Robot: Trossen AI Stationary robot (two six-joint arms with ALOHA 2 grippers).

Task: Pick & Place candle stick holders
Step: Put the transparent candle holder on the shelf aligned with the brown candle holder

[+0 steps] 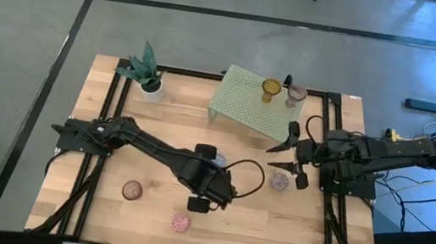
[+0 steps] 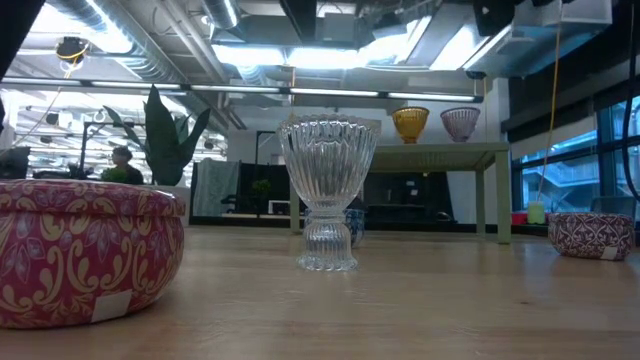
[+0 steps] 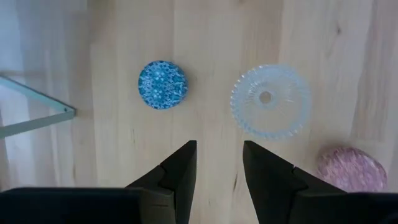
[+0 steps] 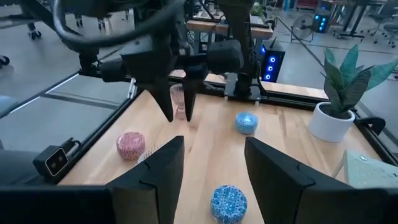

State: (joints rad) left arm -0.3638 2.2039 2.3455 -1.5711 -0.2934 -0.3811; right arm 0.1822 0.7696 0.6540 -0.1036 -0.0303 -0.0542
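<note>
My left gripper (image 3: pixel 219 149) hangs open above the table's middle, pointing down, with nothing between its fingers. Below it a clear ribbed glass holder (image 3: pixel 270 99) stands upright on its foot (image 2: pixel 327 262). A blue holder (image 3: pixel 161 84) and a pink one (image 3: pixel 351 168) rest on the wood beside it. An amber holder (image 1: pixel 270 89) and a pale purple one (image 1: pixel 294 94) stand on the green rack (image 1: pixel 246 105). My right gripper (image 4: pixel 211 146) waits open at the table's right (image 1: pixel 286 151), above a purple holder (image 4: pixel 228 202).
A white pot with a green plant (image 1: pixel 149 78) stands at the far left. A brownish holder (image 1: pixel 132 190) and a pink one (image 1: pixel 180 221) sit near the front edge. A black frame (image 1: pixel 334 147) runs along the table's sides.
</note>
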